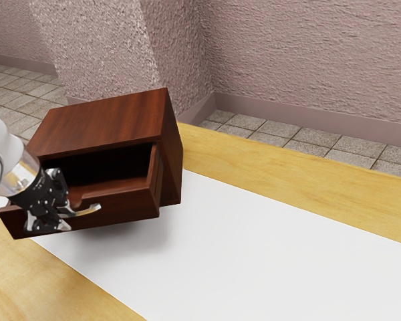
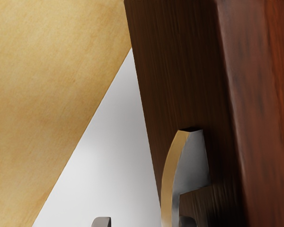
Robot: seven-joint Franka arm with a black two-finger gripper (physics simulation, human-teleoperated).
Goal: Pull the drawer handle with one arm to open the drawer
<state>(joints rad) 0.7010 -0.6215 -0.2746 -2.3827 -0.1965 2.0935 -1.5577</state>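
A dark wooden cabinet point(image 1: 113, 124) stands on the table at the exterior view's left. Its drawer point(image 1: 107, 197) is pulled well out of the body, and the cavity behind it is dark. A curved metal handle point(image 1: 87, 210) sits on the drawer front. My black gripper point(image 1: 65, 214) is at that handle, coming in from the left. In the wrist view the handle point(image 2: 182, 179) stands close against the drawer front point(image 2: 189, 85). One fingertip point(image 2: 102, 221) shows a gap away from the handle, so the gripper is open around it.
The cabinet rests on a white mat point(image 1: 240, 254) laid over the light wooden tabletop point(image 1: 307, 174). Tiled floor point(image 1: 321, 140) and a rough pink wall point(image 1: 307, 53) lie beyond the table's far edge. A pink column point(image 1: 100, 47) rises behind the cabinet.
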